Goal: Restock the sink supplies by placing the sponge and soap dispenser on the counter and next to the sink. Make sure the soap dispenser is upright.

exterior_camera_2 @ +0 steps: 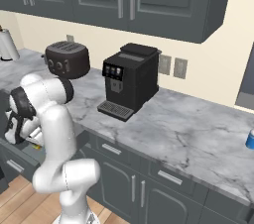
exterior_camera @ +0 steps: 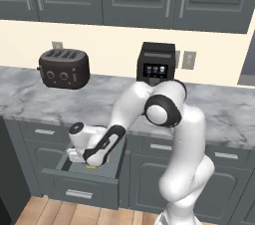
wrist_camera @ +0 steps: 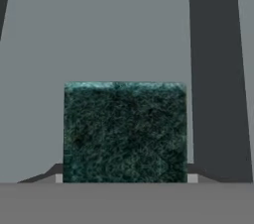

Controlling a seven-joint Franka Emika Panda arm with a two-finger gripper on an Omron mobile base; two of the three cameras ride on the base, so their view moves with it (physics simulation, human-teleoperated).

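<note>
Two fingers clamp, apparently, rough dark-green rectangular sponge; gripper inside open grey drawer.

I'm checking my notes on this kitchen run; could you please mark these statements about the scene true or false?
1. The drawer below the counter is pulled open. True.
2. The gripper reaches down into the drawer. True.
3. The sponge shows its yellow side to the hand camera. False: its dark green scrubbing face fills the space between the fingers.
4. The toaster stands to the right of the coffee machine. False: it stands to its left.
5. The fingers are closed on the sponge. True.
</note>
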